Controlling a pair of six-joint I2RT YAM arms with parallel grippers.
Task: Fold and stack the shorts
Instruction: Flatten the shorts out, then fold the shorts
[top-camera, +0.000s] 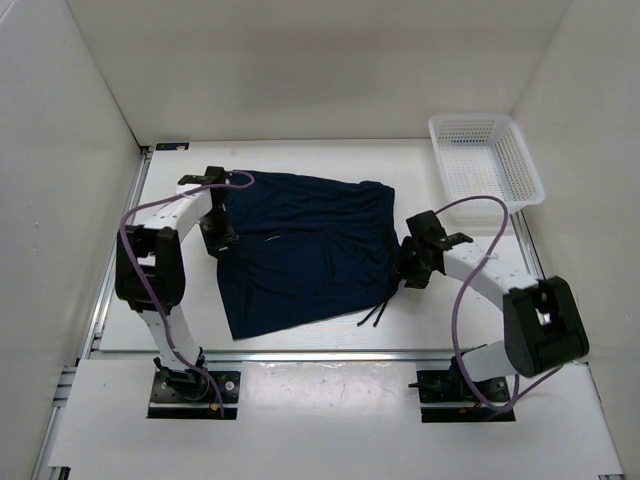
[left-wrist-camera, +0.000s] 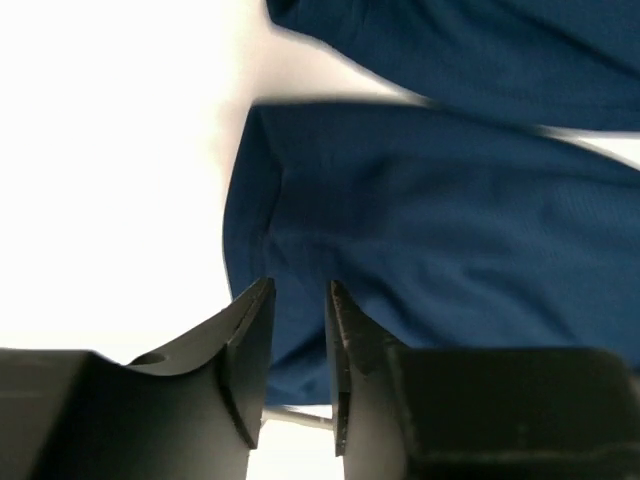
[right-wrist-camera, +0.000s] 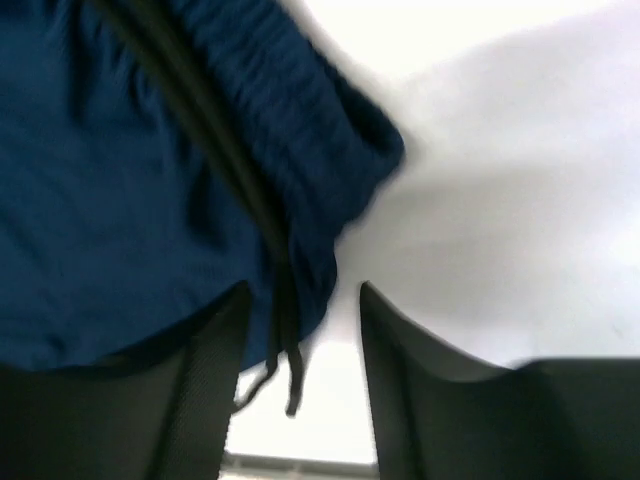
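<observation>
The shorts (top-camera: 305, 250) lie spread over the middle of the worktop (top-camera: 330, 158) and cover most of the ground between the two arms. Behind them a bare strip runs along the back wall (top-camera: 320, 70), open from the left side as far as the basket (top-camera: 485, 160), which fills the far right corner. In front of them another bare strip follows the near edge, crossed only by the drawstring (top-camera: 375, 317) ends trailing off the cloth at its near right corner. The left arm (top-camera: 165, 260) crowds the narrow lane between the shorts and the left wall (top-camera: 60, 200). The right arm (top-camera: 480, 275) stands on the wider bare patch right of the shorts, nearer than the basket.
</observation>
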